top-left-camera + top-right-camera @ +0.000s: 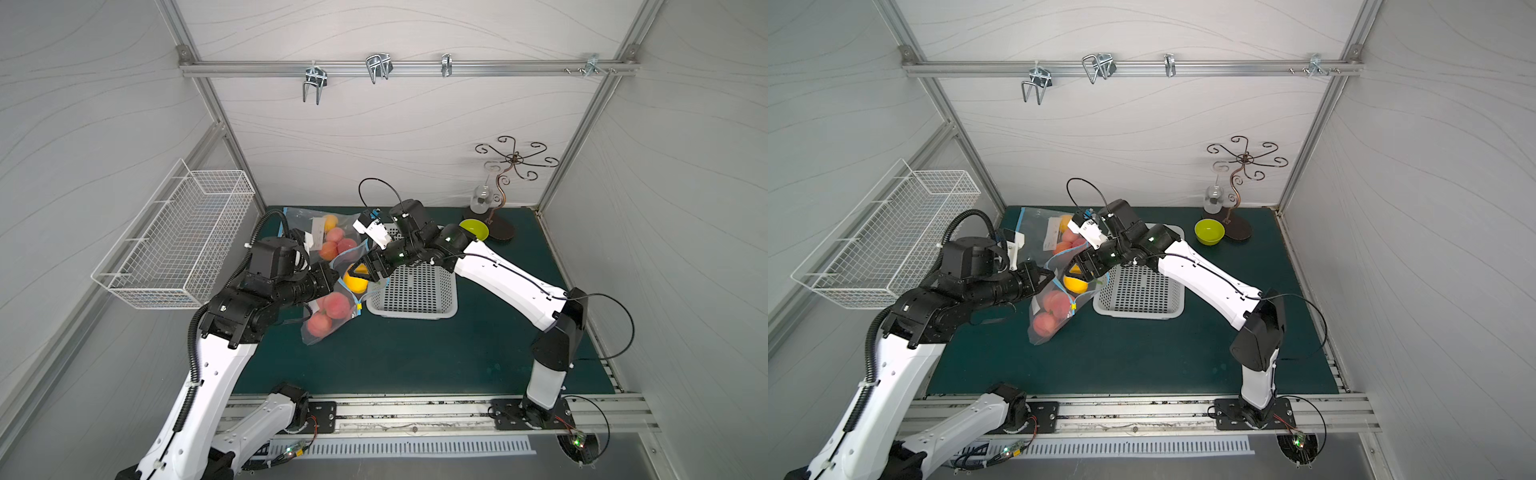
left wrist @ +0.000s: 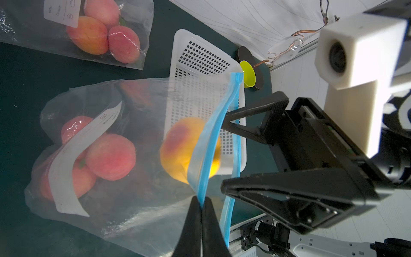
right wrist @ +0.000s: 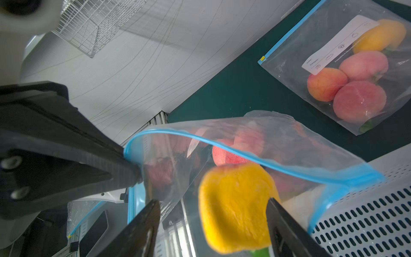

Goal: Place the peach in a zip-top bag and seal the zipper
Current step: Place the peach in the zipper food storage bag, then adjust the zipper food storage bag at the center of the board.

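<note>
Left gripper (image 2: 201, 207) clenches the zip-top bag (image 2: 133, 195) by its zipper strip (image 2: 209, 155). Right gripper (image 3: 212, 200) is released; the peach (image 3: 235, 207) sits just beyond its spread fingertips.

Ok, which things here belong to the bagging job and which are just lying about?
In the job: yellow-orange peach; open clear zip-top bag with blue zipper.
Lying about: second clear bag of peaches; white perforated basket; green bowl; white wire basket; scrolled metal stand.

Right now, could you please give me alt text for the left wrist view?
The left gripper pinches the blue zipper edge of a clear bag of pink peaches; the open right gripper faces its mouth, where a yellow peach sits.
</note>
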`<state>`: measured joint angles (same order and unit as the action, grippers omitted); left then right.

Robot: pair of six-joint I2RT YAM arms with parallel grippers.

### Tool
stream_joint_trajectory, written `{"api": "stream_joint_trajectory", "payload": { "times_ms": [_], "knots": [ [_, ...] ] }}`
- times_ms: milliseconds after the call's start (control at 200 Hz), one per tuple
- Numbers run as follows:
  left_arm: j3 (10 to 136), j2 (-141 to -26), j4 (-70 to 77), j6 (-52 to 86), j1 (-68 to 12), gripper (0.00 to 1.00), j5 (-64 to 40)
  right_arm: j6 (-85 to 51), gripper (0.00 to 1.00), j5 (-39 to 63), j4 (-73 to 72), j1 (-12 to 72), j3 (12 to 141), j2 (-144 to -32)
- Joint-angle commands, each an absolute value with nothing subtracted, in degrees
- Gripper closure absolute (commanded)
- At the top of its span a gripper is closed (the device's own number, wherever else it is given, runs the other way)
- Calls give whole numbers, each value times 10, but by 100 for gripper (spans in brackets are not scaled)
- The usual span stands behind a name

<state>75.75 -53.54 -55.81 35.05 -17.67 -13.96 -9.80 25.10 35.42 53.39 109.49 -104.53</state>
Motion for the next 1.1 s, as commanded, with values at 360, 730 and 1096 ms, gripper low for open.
{"api": "stream_joint_trajectory", "payload": {
  "times_ms": [360, 730, 1096],
  "knots": [
    [708, -488, -399, 496, -176, 100, -94, -82, 26, 200, 272, 539, 916, -826],
    [677, -468, -333, 569, -175, 100, -78, -112, 35, 126, 191, 605, 766, -769],
    [657, -456, -329, 579, -175, 100, -71, -98, 41, 8, 92, 665, 759, -839]
  ]
}}
